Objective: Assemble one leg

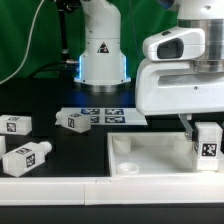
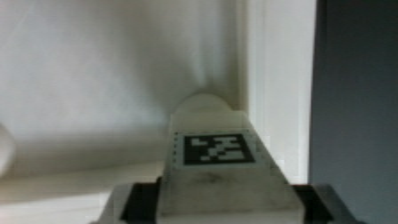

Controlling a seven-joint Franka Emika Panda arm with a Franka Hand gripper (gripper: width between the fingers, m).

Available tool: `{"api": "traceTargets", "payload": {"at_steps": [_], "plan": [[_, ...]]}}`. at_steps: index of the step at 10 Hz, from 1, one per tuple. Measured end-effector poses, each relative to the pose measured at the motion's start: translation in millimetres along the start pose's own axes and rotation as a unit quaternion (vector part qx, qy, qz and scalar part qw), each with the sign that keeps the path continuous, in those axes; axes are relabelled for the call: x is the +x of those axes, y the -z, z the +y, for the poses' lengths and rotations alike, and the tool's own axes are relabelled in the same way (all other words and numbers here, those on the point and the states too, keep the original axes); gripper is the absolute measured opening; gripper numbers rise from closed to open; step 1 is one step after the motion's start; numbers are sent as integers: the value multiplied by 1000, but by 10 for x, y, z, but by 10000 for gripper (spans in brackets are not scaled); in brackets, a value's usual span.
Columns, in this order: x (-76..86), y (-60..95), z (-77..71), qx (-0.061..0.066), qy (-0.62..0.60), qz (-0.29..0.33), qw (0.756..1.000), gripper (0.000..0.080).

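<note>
My gripper [image 1: 206, 128] is shut on a leg [image 1: 208, 145], a small white block with a black-and-white tag, and holds it upright over the near corner on the exterior view's right of the large flat white tray-like piece [image 1: 150, 160]. In the wrist view the held leg [image 2: 217, 150] points down between my dark fingers [image 2: 157, 200] toward the tray's corner wall [image 2: 267, 70]. Three more legs lie on the black table at the exterior view's left: one [image 1: 15, 125], one [image 1: 26, 156] and one [image 1: 75, 120].
The marker board [image 1: 100, 116] lies flat behind the tray, in front of the arm's white base [image 1: 102, 55]. The tray has a round corner socket [image 1: 122, 146] at its far corner on the exterior view's left. A white table edge [image 1: 100, 188] runs along the front.
</note>
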State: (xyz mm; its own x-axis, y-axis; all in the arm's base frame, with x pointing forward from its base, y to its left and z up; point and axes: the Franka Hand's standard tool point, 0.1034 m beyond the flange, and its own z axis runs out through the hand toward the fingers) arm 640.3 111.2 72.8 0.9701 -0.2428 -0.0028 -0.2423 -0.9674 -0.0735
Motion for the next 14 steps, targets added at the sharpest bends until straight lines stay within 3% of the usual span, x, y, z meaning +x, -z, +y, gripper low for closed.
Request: {"api": "traceTargets", "payload": {"at_steps": [2,4,6,7,8,9,10,11,12,14], "plan": [[-3,-9,-6,1,-171,2,985,284],[13,-9,15,23,-363,-11,931,284],[22,-5,26,29,-479,-19,877,285],[24,-5,31,31,-487,-20,873,285],[22,-8,27,31,-476,-20,878,357],[11,-14,38,29,-426,-19,904,357],[-22,-30,55,24,-343,-25,939,551],[-23,-28,75,26,-255,-28,966,551],[-64,-31,55,25,-183,-38,982,629],[-58,-31,60,28,-133,-32,990,646]]}}
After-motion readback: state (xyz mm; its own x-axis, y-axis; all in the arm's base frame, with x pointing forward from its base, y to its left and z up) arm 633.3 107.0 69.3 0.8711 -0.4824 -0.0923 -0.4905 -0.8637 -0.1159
